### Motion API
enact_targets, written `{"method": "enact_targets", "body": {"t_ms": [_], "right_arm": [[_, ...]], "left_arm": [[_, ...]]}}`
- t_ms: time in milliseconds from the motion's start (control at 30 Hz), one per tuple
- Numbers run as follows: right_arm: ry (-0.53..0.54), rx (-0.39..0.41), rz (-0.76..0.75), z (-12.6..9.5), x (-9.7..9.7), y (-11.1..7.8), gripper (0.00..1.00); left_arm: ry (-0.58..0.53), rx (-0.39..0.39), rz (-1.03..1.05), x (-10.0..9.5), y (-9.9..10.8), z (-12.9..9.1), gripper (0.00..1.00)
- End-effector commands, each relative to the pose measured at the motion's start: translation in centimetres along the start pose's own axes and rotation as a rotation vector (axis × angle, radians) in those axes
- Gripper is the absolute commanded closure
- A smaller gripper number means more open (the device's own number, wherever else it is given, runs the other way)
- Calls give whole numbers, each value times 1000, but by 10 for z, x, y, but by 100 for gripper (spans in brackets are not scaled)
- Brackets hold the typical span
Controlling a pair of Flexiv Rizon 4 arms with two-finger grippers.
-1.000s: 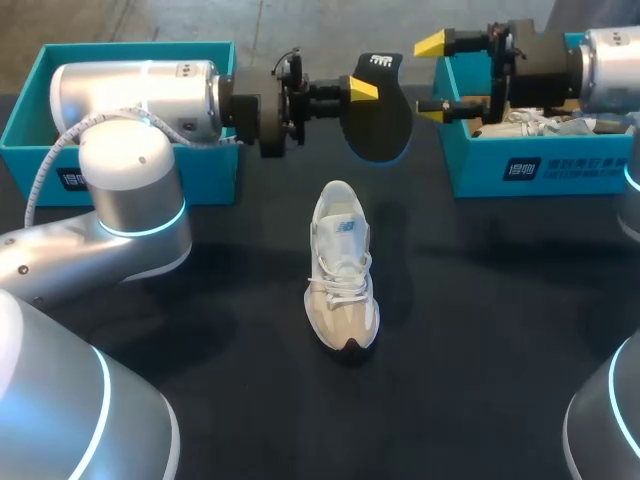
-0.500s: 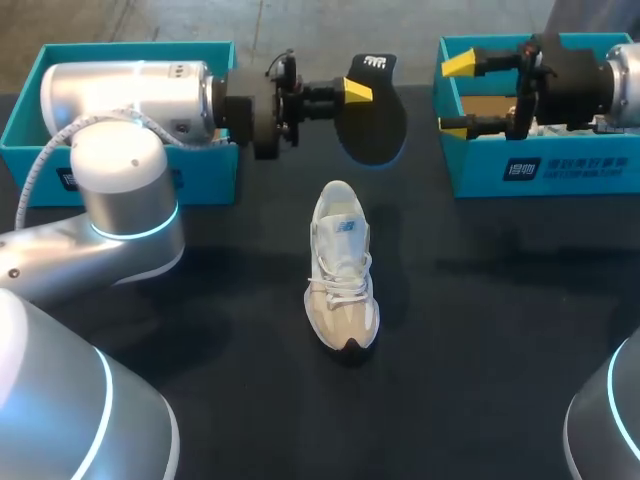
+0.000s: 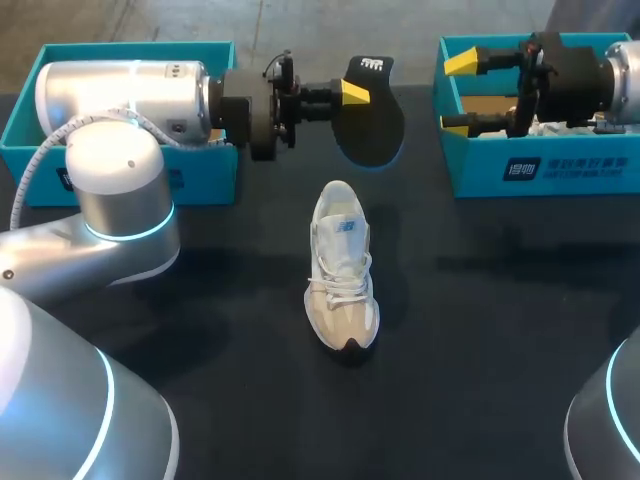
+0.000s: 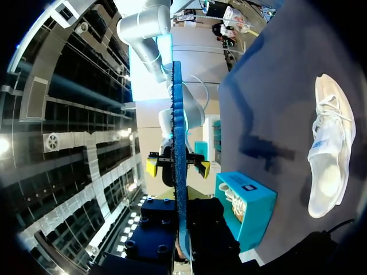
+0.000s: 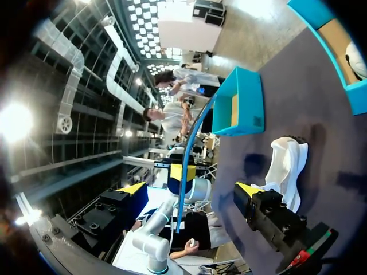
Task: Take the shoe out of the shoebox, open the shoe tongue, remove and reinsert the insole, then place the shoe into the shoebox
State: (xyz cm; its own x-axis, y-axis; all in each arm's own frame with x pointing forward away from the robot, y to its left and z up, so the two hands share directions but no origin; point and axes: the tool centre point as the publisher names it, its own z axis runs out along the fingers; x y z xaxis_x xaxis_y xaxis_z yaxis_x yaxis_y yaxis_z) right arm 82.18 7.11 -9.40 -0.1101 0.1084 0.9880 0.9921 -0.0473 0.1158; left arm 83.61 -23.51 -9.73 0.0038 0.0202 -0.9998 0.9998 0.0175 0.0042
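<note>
Tabletop (image 3: 500,330) holds shoe (image 3: 342,265) lengthwise, toe toward robot; left fingers (image 3: 355,91) pinch insole (image 3: 372,125).

counted things on the table (image 3: 480,300)
two teal shoeboxes, left shoebox (image 3: 205,175) and right shoebox (image 3: 560,170); one white shoe (image 3: 342,265); one black insole (image 3: 372,115).

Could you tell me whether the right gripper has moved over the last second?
Yes. The right gripper has drawn back toward its own side: its yellow tips, earlier out over the table, now sit over the right shoebox.
</note>
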Motion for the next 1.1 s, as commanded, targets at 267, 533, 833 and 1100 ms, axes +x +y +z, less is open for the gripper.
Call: {"method": "enact_targets", "body": {"t_ms": [267, 533, 833, 1100], "right_arm": [[-2, 0, 1, 1, 0, 0, 0], [-2, 0, 1, 1, 0, 0, 0], [-2, 0, 1, 1, 0, 0, 0], [-2, 0, 1, 1, 0, 0, 0]], "left_arm": [[6, 68, -433, -17, 6, -8, 100], [80, 160, -758, -19, 1, -13, 100], [154, 170, -1144, -18, -16, -5, 100], [108, 125, -1392, -11, -24, -2, 100]]}}
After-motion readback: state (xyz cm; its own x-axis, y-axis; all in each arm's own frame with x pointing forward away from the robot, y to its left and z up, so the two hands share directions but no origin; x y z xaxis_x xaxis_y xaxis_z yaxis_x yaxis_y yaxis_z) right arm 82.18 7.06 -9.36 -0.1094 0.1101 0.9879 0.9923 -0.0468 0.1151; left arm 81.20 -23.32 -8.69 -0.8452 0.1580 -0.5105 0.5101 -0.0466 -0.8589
